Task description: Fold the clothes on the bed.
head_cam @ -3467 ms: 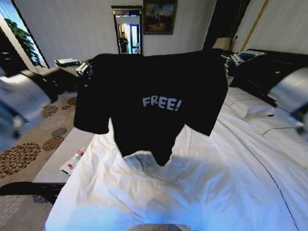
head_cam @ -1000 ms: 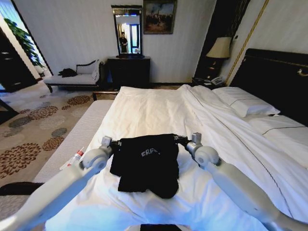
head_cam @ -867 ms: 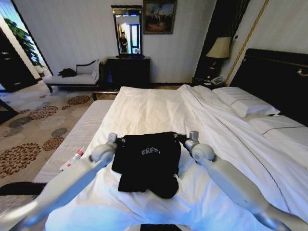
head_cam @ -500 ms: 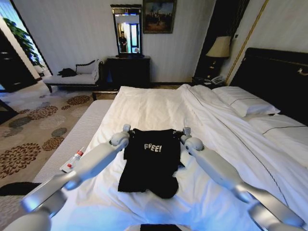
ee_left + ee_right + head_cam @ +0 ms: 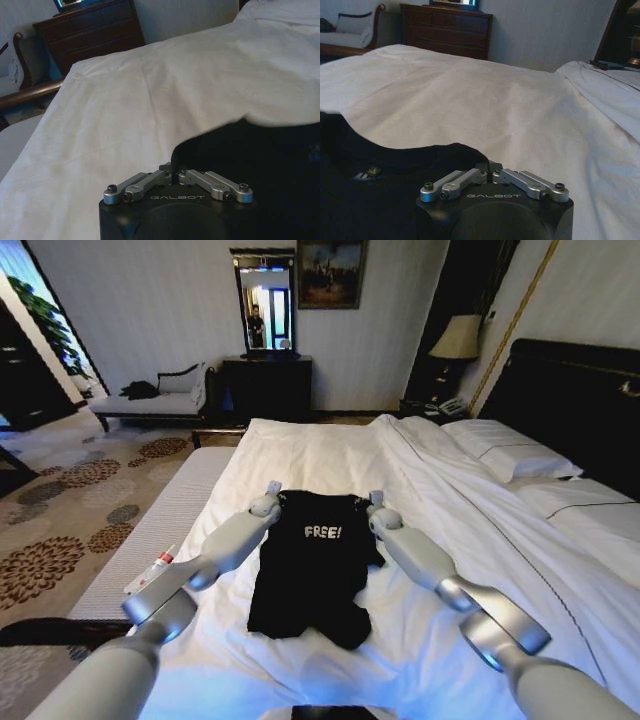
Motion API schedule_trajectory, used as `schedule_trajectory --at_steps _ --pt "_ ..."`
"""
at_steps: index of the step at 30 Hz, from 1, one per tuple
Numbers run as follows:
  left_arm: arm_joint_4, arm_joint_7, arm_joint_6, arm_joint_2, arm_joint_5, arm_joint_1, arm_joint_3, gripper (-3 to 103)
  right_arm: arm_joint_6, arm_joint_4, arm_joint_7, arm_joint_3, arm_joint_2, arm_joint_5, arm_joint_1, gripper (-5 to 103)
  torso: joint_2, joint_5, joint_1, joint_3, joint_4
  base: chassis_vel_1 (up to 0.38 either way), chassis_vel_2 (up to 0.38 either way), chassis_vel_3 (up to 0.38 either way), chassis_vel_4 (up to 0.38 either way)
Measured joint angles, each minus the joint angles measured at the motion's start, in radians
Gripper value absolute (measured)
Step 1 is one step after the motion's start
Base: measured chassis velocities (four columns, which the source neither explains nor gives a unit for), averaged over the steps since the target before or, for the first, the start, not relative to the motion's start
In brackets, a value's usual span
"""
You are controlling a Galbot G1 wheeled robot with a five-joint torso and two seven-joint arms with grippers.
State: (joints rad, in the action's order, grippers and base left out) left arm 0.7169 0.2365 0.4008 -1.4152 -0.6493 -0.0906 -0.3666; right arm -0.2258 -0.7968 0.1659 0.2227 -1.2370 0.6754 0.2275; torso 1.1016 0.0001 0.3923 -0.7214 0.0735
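Both arms reach farther up the bed than a second ago, and the shirt, then bunched short with its lettering crumpled, now lies drawn out long with "FREE!" readable.

Left gripper [image 5: 171, 176]: fingers pinched together on the black T-shirt [image 5: 312, 565] at its far left corner. Right gripper [image 5: 490, 172]: fingers likewise closed on the far right corner near the collar. In the head view the left gripper [image 5: 272, 490] and right gripper [image 5: 373, 502] sit at the two top corners, low on the sheet.

T-shirt lies flat-ish on the near middle of the bed [image 5: 300, 455], sleeves tucked in, lower hem rumpled and rounded.

Risks, as judged:
- Uneven pull from one side would skew the panel; right edge already bulges outward.
- Soft fabric may slip from a shallow pinch, or the sheet may get caught along with it.
- Lower hem bunching would carry into any next fold.

Surface: white duvet, lightly creased, soft. Pillows [image 5: 510, 450] and dark headboard [image 5: 580, 405] to the right. A small tube [image 5: 150, 572] on the bench at bedside. Room beyond: dresser [image 5: 265, 388] with mirror, chaise [image 5: 155, 400], lamp [image 5: 460, 340], patterned carpet.
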Motion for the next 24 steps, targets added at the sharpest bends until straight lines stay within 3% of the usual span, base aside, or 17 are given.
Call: schedule_trajectory --at_steps 2,7,18,23,24 --pt "-0.105 -0.033 -0.024 -0.052 0.046 0.038 0.02 1 0.023 0.093 -0.012 0.001 -0.037 -0.026 -0.042 0 0.0 -0.0001 0.0 0.0 0.0003 0.0 0.0 0.0 0.0" --pt "-0.225 -0.067 -0.047 -0.098 0.095 0.076 0.054 1 0.049 0.197 -0.032 0.013 -0.079 -0.055 -0.087 0 0.0 -0.0001 0.0 0.0 -0.0002 0.0 0.0 0.0 0.0" --pt "-0.271 -0.064 -0.061 -0.106 0.129 0.065 0.103 1 0.054 0.253 -0.023 -0.019 -0.128 -0.083 -0.102 0 0.0 -0.0002 0.0 0.0 -0.0004 0.0 0.0 0.0 0.0" --pt "-0.257 -0.034 -0.058 -0.107 0.128 0.048 0.109 1 0.054 0.246 -0.019 -0.03 -0.13 -0.103 -0.086 -3 0.0 -0.0002 0.0 0.0 0.0 0.0 0.0 0.0 0.0" --pt "-0.252 -0.022 -0.05 -0.108 0.123 0.043 0.109 1 0.053 0.24 -0.02 -0.03 -0.129 -0.105 -0.083 1 0.0 -0.0001 0.0 0.0 -0.0001 0.0 0.0 0.0 0.0"
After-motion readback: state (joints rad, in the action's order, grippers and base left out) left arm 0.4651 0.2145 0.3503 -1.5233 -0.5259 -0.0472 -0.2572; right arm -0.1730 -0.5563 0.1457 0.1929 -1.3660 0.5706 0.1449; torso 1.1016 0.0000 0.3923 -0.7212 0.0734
